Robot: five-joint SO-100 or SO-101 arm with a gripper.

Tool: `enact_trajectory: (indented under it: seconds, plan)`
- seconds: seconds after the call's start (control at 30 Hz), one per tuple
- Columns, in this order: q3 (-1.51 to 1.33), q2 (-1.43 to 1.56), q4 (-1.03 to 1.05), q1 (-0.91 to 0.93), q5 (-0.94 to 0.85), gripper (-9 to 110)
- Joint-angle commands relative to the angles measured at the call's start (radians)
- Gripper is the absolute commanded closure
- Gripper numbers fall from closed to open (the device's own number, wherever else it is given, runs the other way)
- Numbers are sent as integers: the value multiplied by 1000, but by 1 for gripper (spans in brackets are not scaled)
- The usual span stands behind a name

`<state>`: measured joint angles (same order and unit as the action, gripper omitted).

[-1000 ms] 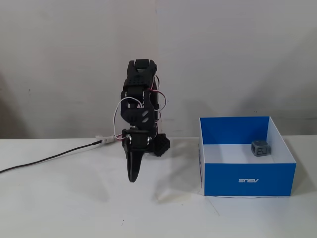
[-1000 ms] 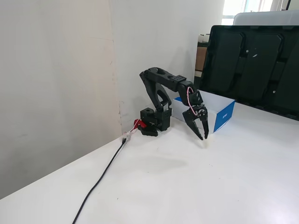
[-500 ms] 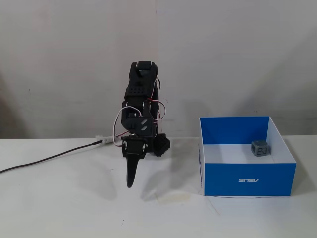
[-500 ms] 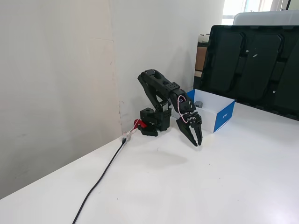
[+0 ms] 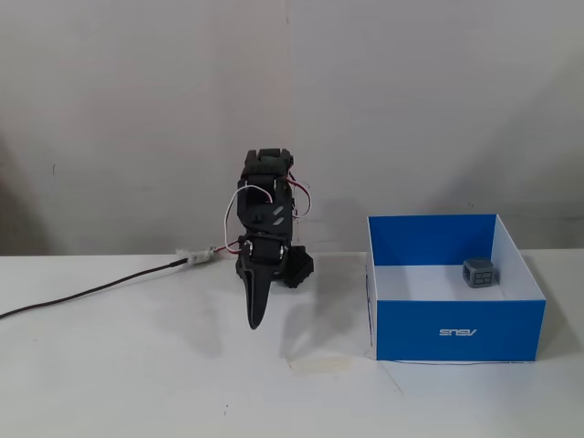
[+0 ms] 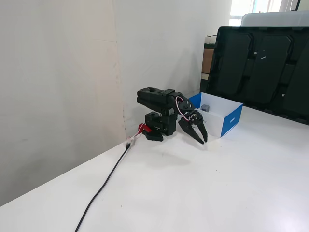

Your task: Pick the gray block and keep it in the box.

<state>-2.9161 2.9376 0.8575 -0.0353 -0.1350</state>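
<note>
The gray block point(image 5: 480, 273) lies inside the box point(image 5: 456, 330), on its white floor near the back right corner. In a fixed view the block point(image 6: 205, 108) shows at the box's point(image 6: 232, 122) far left inner corner. The box is blue outside with a white ASUS logo and stands on the white table. My gripper point(image 5: 255, 321) is black, points down just above the table, left of the box and apart from it. Its jaws are together and hold nothing. It also shows in a fixed view point(image 6: 202, 139), folded low in front of the arm's base.
A black cable point(image 5: 91, 290) runs from the arm's base to the left along the table. A large dark molded panel stands behind the box in a fixed view. A white wall runs close behind the arm.
</note>
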Motion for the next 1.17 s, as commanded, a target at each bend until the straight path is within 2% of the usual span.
enact_trajectory:
  seconds: [0.0, 0.1, 0.23, 1.13]
  plan:
    - [11, 26, 2, 6, -12, 101]
    - [-37, 137, 23, 5, -35, 101]
    - [-149, 485, 152, -5, -61, 99]
    - [-146, 492, 176, -9, -72, 101]
